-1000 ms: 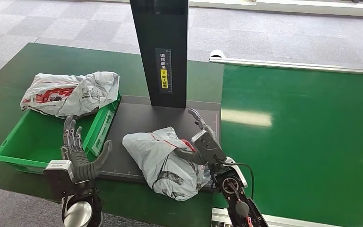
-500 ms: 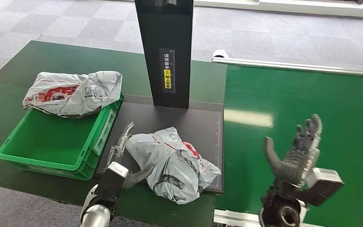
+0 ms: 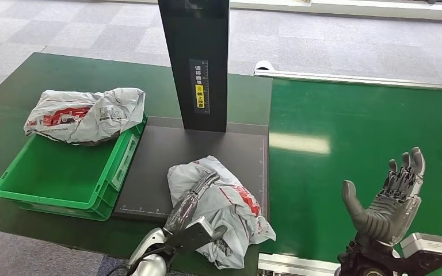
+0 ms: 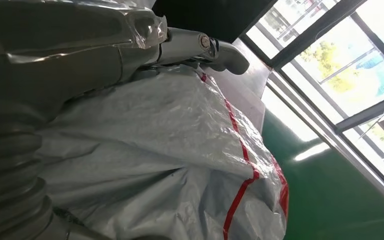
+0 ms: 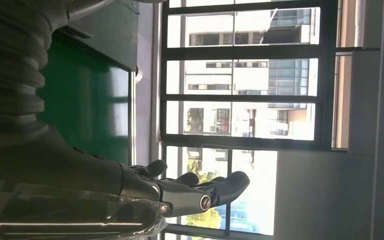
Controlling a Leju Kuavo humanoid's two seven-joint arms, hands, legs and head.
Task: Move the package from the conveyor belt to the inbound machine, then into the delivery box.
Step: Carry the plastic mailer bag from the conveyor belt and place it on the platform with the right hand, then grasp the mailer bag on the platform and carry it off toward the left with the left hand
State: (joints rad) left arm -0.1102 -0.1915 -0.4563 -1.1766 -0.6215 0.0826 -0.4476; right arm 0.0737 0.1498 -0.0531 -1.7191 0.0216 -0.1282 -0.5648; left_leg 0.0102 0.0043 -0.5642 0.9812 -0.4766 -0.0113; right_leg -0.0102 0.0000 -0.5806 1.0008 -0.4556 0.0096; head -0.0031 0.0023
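Package (image 3: 221, 210) lower centre on inbound machine (image 3: 161, 167), long axis diagonal. Left hand (image 3: 193, 210) laid against its left flank, fingers extended, grip unclear. Delivery box (image 3: 57, 172) further left. Right hand (image 3: 388, 198) lower right, spread, empty.

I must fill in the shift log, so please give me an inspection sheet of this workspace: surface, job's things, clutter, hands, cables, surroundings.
Surface: dark inbound machine plate beside the green conveyor belt, the plate on a green table.
Job's things: grey package lies on the plate, its near end over the plate's front edge; green delivery box to the left.
Clutter: second grey bag resting on the box's far rim.
Hands: left hand rests on the package, grip cannot be told; right hand raised over the belt, fingers apart, holding nothing.
Cables: a black one along the left wrist.
Surroundings: black scanner post, grey carpet floor, windows in the right wrist view.
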